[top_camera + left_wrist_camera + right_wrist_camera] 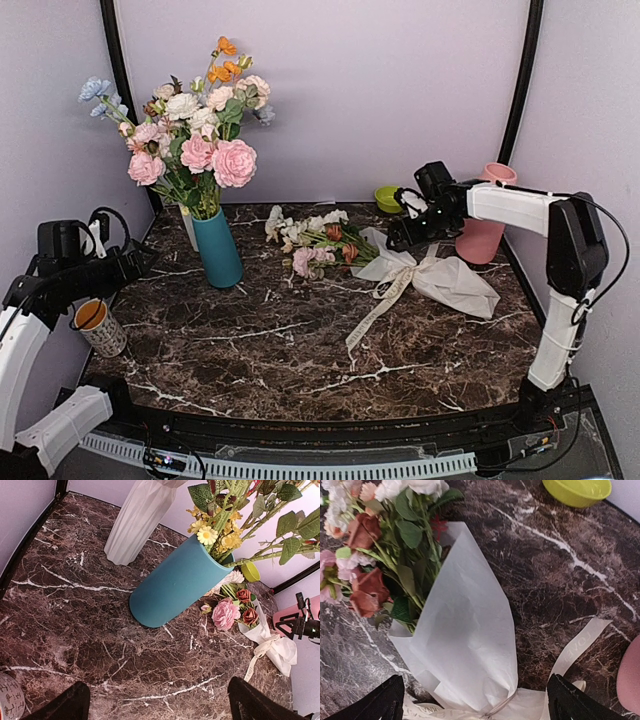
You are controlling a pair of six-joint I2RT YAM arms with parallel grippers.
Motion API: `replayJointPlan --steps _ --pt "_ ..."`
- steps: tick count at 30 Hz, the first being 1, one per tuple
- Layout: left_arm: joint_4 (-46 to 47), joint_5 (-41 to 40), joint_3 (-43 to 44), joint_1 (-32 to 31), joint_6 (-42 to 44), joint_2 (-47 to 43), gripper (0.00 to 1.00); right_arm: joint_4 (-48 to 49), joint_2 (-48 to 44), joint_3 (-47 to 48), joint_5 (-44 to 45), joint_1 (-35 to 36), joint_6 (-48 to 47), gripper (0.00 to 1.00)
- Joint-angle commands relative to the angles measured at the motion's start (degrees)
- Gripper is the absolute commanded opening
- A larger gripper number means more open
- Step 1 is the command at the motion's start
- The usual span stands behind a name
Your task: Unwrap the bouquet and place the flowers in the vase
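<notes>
The bouquet [400,262] lies on the marble table, right of centre. Its flowers [312,243] point left, and the cream paper [470,630] is tied at the neck with a ribbon bow [400,280]. My right gripper [405,236] hovers open just above that tied neck, its fingers [570,702] on either side of the paper and touching nothing. The salmon-pink vase [484,235] stands upright behind the right arm, at the back right. At the table's left edge my left gripper [140,262] is open over bare marble [150,670], well away from the bouquet [235,612].
A teal vase [218,250] holding a big mixed arrangement stands back left, with a white ribbed vase [135,520] behind it. A green bowl [388,198] sits at the back wall. A patterned mug [98,326] is beside the table's left edge.
</notes>
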Motion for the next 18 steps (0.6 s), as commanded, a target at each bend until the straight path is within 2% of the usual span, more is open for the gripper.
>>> replayJointPlan --steps 1,7,18 --pt "-2.03 -2.10 -1.12 0.21 -1.82 -1.90 0.99 -5.67 4.98 4.06 3.19 0.14 1.67 0.99" --pt "-1.82 -3.23 -2.10 0.22 -2.87 -1.16 0.99 -9.92 9.73 5.86 0.39 0.25 3.44 0.99" --pt "3.82 -4.92 -6.10 0.21 -3.95 0.19 0.99 -15.14 10.80 2.81 -7.00 1.81 6.48 0.92"
